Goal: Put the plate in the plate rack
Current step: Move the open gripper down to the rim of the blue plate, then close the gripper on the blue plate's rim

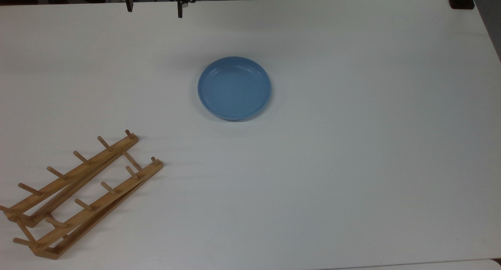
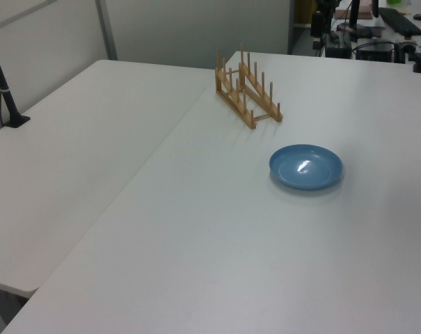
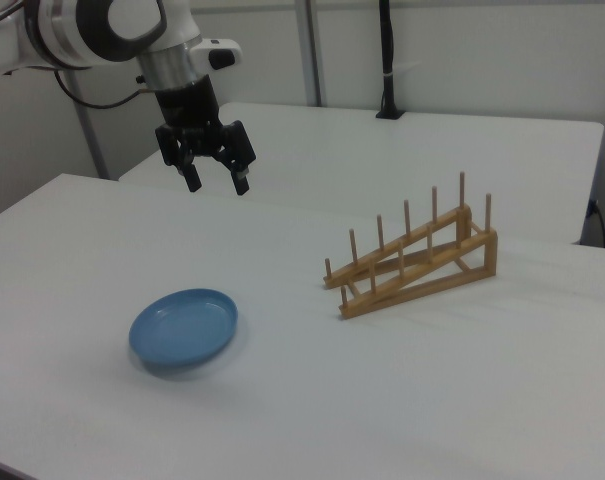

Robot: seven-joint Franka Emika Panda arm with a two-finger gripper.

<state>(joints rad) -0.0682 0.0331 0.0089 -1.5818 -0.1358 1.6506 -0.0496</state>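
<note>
**Plate flat on the table, rack apart, claw spread and holding nothing**

We begin with the white table point(image 1: 352, 164), which carries everything else. In the left view a second white table point(image 2: 71, 153) butts against it along a seam, with a black post point(image 2: 3, 87) standing at its far edge.

Next in size is the robot arm point(image 3: 102, 30), white with dark joints, which we see coming in from the right view's upper left. It hangs above the table's surface.

The plate rack point(image 1: 78, 188) lies toward the top view's lower left corner, resting on the table with its two wooden rails running diagonally and its pegs pointing up. In the right view we see the plate rack point(image 3: 412, 260) at the right view's right, its rails sloping upward. Nothing sits between its pegs.

The plate point(image 1: 234, 88) lies flat on the table, hollow side up, near the middle of the top view and well apart from the rack. In the right view it sits at the right view's lower left.

The gripper point(image 3: 212, 182) hangs in the air above and behind the plate in the right view, touching nothing. We see its two black fingers spread wide.
</note>
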